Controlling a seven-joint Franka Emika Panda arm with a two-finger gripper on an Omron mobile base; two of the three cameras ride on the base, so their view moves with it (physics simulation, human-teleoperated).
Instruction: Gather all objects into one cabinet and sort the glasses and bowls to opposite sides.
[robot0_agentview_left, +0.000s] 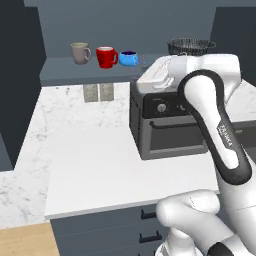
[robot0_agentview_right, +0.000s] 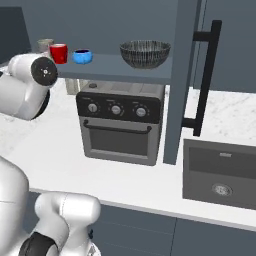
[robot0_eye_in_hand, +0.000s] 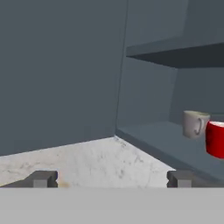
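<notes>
Hand view: gripper (robot0_eye_in_hand: 111, 179) jaws spread wide at the bottom, empty. Taupe mug (robot0_eye_in_hand: 194, 124) and red mug (robot0_eye_in_hand: 215, 138) stand at right on the cabinet shelf (robot0_eye_in_hand: 153, 138). Left base view, top: blue cup (robot0_agentview_left: 128, 58), bowl (robot0_agentview_left: 189, 47) at right.

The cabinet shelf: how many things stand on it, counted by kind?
Mugs: 3, taupe mug, red mug, blue mug
Bowls: 1, dark mesh bowl
Total: 4, all on the cabinet shelf
</notes>
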